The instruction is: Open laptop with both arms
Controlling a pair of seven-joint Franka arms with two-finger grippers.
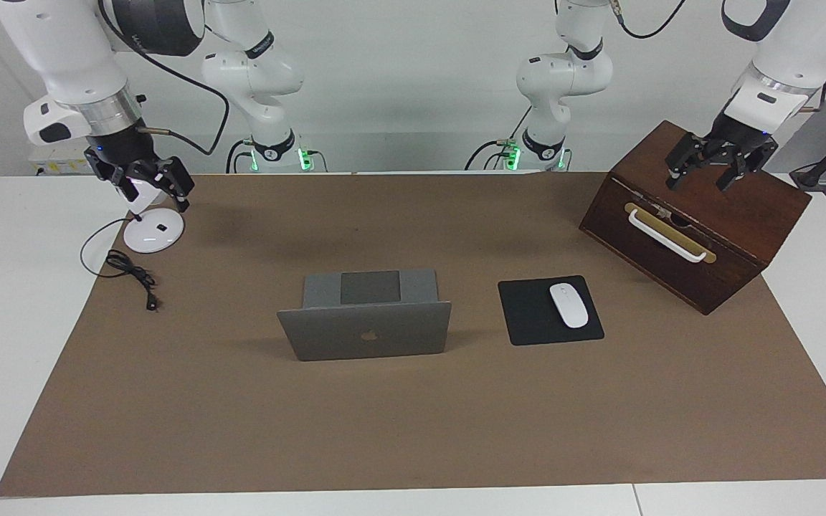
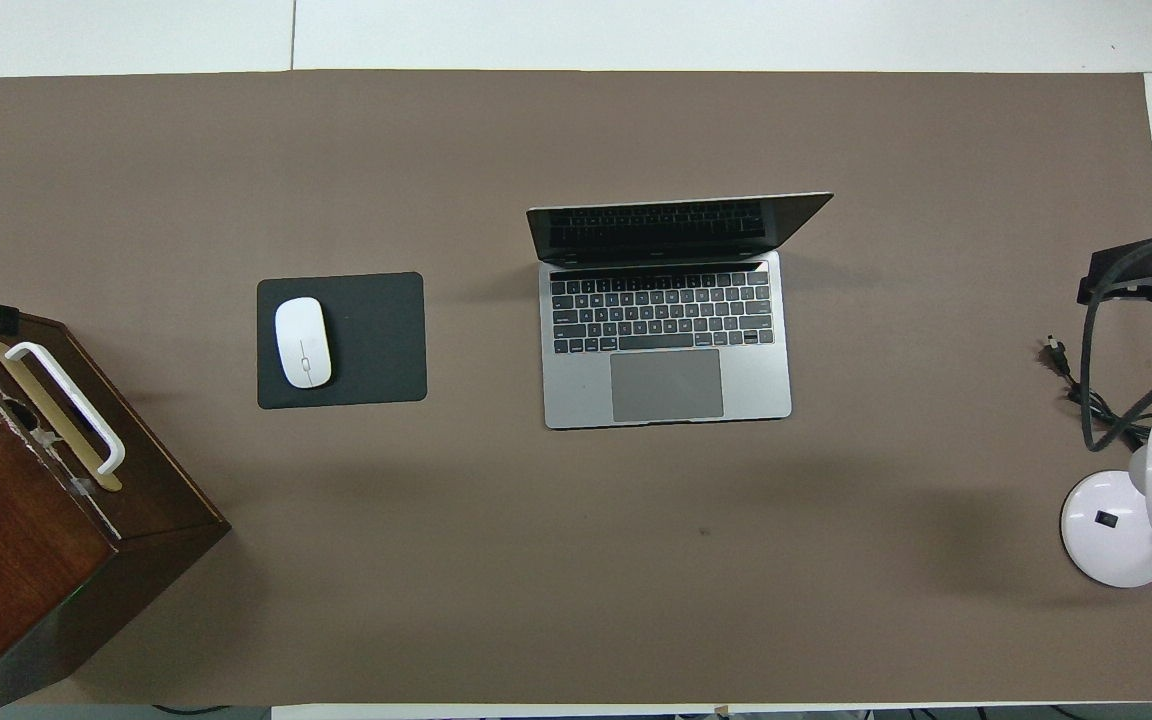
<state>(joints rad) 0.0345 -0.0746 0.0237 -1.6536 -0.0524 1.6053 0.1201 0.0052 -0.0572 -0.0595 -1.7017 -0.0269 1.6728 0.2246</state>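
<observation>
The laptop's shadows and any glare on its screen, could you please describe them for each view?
Facing view: the laptop throws only a faint, soft shadow on the brown mat, and its lid shows no glare. Overhead view: the dark screen mirrors the keyboard rather than glaring, and a short soft shadow lies beside the lid.

- The left arm (image 1: pixel 779 50) comes down from about 1 o'clock in the facing view, wrist bent steeply downward.
- The left gripper (image 1: pixel 705 177) hangs up in the air at 2 o'clock, its black fingers (image 1: pixel 677 178) spread apart and holding nothing.
- The right arm (image 1: pixel 62 64) drops in from 11 o'clock, wrist angled down.
- The right gripper (image 1: pixel 162 192) hangs at 10 o'clock, fingers parted and holding nothing.
</observation>
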